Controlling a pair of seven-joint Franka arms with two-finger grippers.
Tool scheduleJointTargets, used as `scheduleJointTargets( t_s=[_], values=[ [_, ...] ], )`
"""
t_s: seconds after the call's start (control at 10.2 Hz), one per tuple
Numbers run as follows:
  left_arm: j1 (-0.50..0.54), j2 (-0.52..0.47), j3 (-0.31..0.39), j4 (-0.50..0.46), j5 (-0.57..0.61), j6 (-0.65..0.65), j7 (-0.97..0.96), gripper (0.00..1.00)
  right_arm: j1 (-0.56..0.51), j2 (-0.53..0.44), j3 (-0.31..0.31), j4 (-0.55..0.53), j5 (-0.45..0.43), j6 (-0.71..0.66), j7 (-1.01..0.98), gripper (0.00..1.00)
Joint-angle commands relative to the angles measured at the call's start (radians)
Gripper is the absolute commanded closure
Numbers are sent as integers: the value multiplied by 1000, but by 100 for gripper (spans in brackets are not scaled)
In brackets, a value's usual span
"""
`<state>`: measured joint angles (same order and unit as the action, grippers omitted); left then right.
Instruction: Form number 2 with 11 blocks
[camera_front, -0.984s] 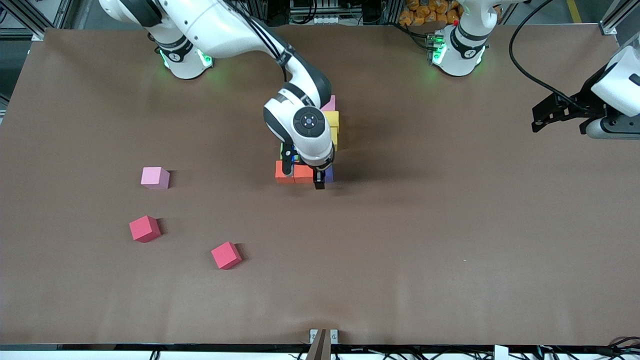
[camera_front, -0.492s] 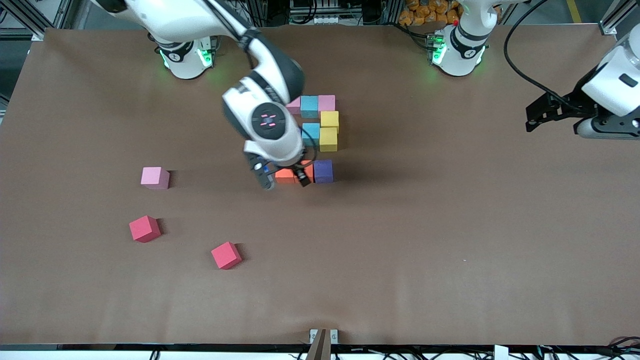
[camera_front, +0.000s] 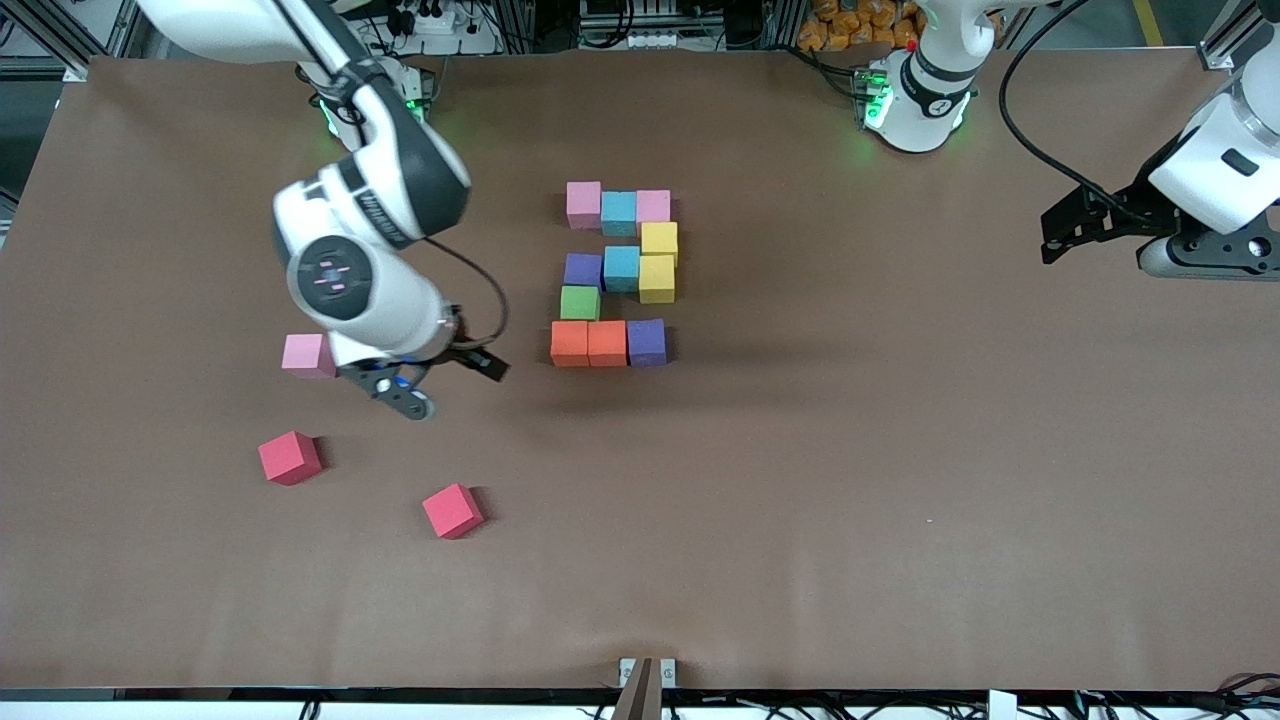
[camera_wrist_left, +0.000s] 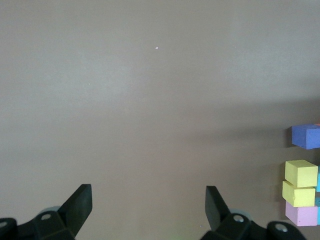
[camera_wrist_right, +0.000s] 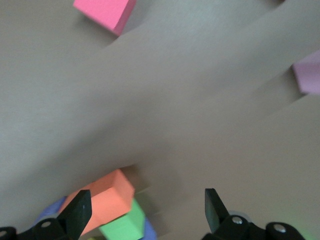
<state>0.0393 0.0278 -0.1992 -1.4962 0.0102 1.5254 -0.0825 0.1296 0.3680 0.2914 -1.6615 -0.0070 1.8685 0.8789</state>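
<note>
Front view: number 2 (camera_front: 614, 272) complete, both grippers' jaws apart, empty.

We see the number 2 (camera_front: 615, 273) laid out flat in coloured foam blocks at the middle of the table. From the row nearest the bases toward the front camera: pink, light blue, pink; one yellow; purple, light blue, yellow; one green; orange, orange, purple. Neighbours touch or nearly so, with the yellow pair sitting slightly offset toward the left arm's end.
</note>
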Motion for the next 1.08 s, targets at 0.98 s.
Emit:
scheduleJointTargets(
  t_s=[0.98],
  values=[
    [2,-11,1,2,-3,-13,-13,0,-50,-348,-271,-6,-1,-107,-837,0]
  ],
)
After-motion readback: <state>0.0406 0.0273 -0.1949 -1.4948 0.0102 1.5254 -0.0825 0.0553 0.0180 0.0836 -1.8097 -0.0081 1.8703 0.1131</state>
